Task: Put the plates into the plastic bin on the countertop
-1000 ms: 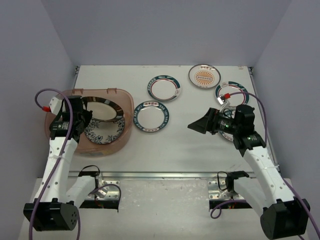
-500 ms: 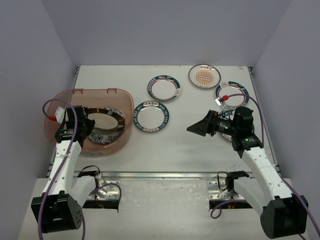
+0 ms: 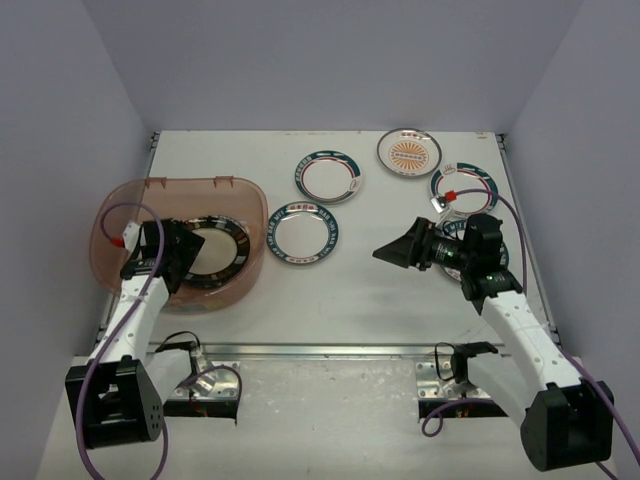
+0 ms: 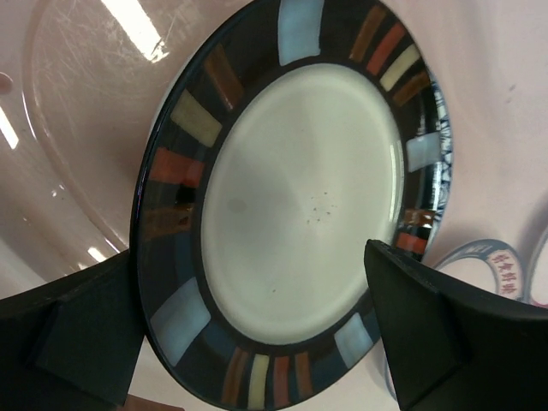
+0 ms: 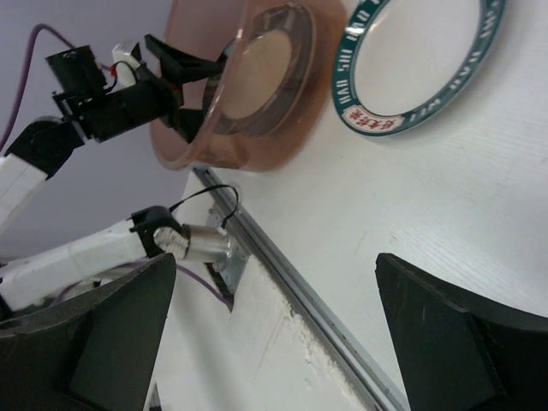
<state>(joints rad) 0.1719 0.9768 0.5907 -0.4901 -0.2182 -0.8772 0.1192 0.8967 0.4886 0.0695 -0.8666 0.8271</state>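
The plastic bin [image 3: 190, 184] stands at the left of the countertop [image 3: 380, 290]. Inside it a dark-rimmed plate [image 3: 214, 257] [image 4: 300, 197] lies on a blue floral plate [image 4: 442, 141], of which only an edge shows. My left gripper [image 3: 176, 262] [image 4: 248, 261] is open inside the bin, its fingers on either side of the dark plate's near rim without pinching it. Right of the bin lie teal-rimmed plates [image 3: 303, 232] [image 3: 329, 176] [image 3: 463, 186] and an orange sunburst plate [image 3: 409, 151]. My right gripper [image 3: 395, 250] [image 5: 276, 257] hangs open and empty above the countertop.
Pale lavender walls close in the countertop on three sides. A metal rail [image 3: 330, 350] [image 5: 300, 282] runs along the front edge. The right wrist view shows the bin [image 5: 257, 94], a teal-rimmed plate [image 5: 419, 60] and my left arm [image 5: 103, 94].
My left gripper opened and let go of the dark-rimmed plate, which now lies tilted in the bin. The left arm sank lower. The right arm barely moved.
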